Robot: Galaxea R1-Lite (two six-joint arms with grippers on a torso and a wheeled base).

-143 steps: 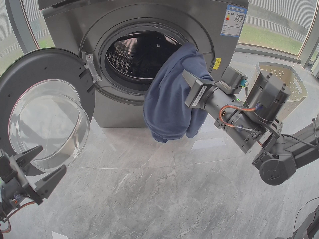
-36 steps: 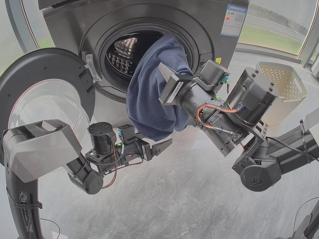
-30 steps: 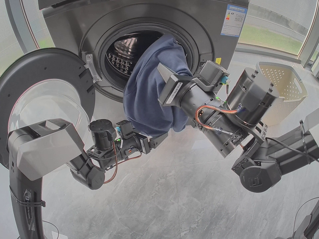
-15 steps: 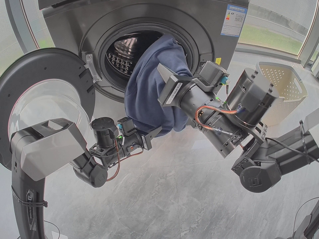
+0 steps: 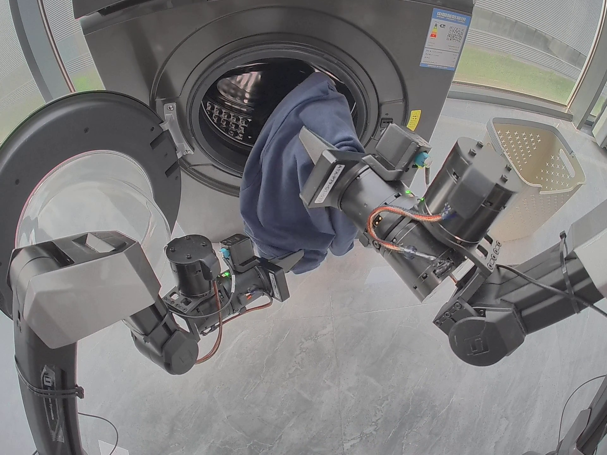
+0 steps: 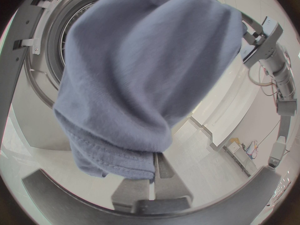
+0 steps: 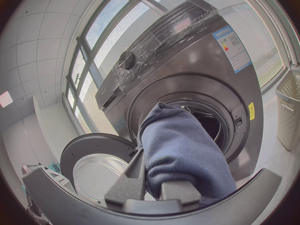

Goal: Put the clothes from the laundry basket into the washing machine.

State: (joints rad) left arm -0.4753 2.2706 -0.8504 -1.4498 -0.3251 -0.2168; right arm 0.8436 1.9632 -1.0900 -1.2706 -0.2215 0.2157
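blue garment (image 5: pixel 284 178) pinched by right claw (image 7: pixel 159 172) at washing machine (image 5: pixel 392 64) mouth, mostly hung outside drum. lower hem nipped by left claw (image 6: pixel 154 169), fingers pressed together. laundry basket (image 5: pixel 537 124) far right, prob. empty. remaining, est.: garment to be drawn clear of machine.

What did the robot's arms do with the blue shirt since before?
The right gripper moved the shirt slightly left at the washer's opening. The left gripper swung in underneath and shut its fingers on the bottom edge. Door and basket stayed put.
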